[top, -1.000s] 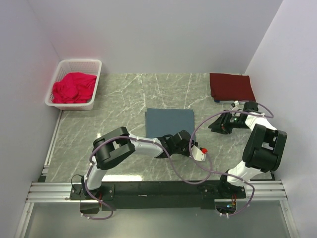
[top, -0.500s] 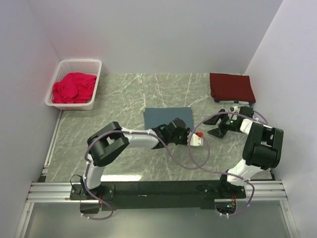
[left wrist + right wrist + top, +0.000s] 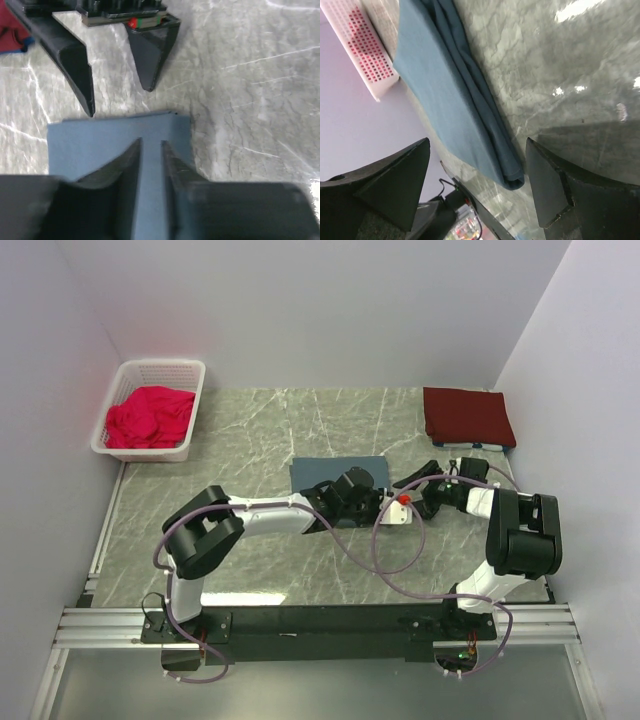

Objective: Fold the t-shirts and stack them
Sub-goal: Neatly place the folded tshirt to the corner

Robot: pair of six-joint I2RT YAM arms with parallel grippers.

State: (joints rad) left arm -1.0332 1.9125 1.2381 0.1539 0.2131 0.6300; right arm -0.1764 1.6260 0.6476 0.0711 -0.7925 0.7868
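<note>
my left tool (image 3: 150, 144) sits narrow, only a slim gap between its fingers (image 3: 131, 155). it lies low over the slate blue-grey t-shirt (image 3: 100, 145), and the cloth shows flat through the gap. i see none of it pinched.

my right tool (image 3: 477, 145) is spread wide and holds nothing. its two fingers (image 3: 400, 170) frame the thick folded edge of the same shirt, whose layers run along the marble. from the left wrist view this tool faces mine across the shirt. one of its tips is right at the shirt's far edge, though i cannot tell whether it touches. the other stops short, over bare stone.

from above, the blue-grey shirt is a folded rectangle in the middle of the tabletop (image 3: 250, 440), partly hidden by my left arm. both tools meet at its right side.

the dark maroon t-shirt (image 3: 468, 415) lies folded flat in the far right corner, well apart from the blue one.

a white basket (image 3: 165, 365) stands in the far left corner against the wall. bright red cloth (image 3: 148, 415) is bunched inside it.
</note>
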